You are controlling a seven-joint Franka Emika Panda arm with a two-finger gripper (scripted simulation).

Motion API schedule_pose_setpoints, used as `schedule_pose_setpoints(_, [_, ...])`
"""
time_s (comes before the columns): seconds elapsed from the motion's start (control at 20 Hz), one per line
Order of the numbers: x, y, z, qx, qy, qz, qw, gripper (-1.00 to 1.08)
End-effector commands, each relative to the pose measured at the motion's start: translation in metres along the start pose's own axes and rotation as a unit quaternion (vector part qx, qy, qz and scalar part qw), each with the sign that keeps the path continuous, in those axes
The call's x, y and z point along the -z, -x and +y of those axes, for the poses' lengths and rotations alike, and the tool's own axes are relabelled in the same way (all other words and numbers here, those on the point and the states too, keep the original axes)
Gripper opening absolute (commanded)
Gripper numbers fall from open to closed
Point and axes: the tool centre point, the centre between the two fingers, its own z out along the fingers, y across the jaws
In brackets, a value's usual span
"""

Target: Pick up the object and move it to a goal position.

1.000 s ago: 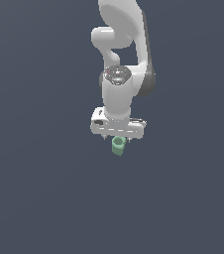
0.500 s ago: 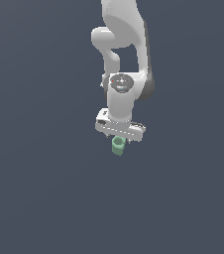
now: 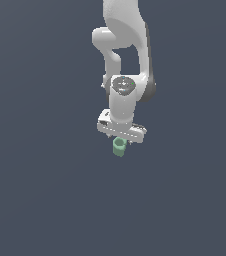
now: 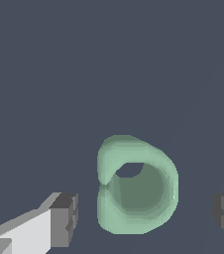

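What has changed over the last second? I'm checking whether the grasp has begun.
Little has changed. The arm's upper links shifted slightly, and the gripper stayed low over the green cylinder, which has not moved. In the wrist view the jaws stand apart on either side of the cylinder, not touching it, so nothing has been taken hold of yet.

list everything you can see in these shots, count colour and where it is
object: one, pale mint green, a short hollow tube directly below the gripper in the exterior view; in the wrist view it sits between the two jaws with a gap on each side, touching neither
surface: one, plain dark slate grey, fills the background in both views
arm: one, white with dark grey joints, coming down from the top of the exterior view
gripper: one, white body with dark grey pads, jaws apart on either side of the object
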Motion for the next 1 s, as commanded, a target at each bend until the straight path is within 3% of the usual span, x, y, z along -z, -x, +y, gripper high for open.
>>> schedule_pose_setpoints(0.0, [-0.003, 0.0, 0.0, 0.0, 0.0, 0.0, 1.0, 1.0])
schedule_pose_setpoints(0.75, [-0.05, 0.001, 0.0, -0.002, 0.0, 0.0, 1.0, 1.0])
schedule_pose_setpoints(0.8, [-0.05, 0.001, 0.0, -0.002, 0.0, 0.0, 1.0, -1.0])
schedule_pose_setpoints(0.95, [-0.05, 0.001, 0.0, -0.002, 0.0, 0.0, 1.0, -1.0])
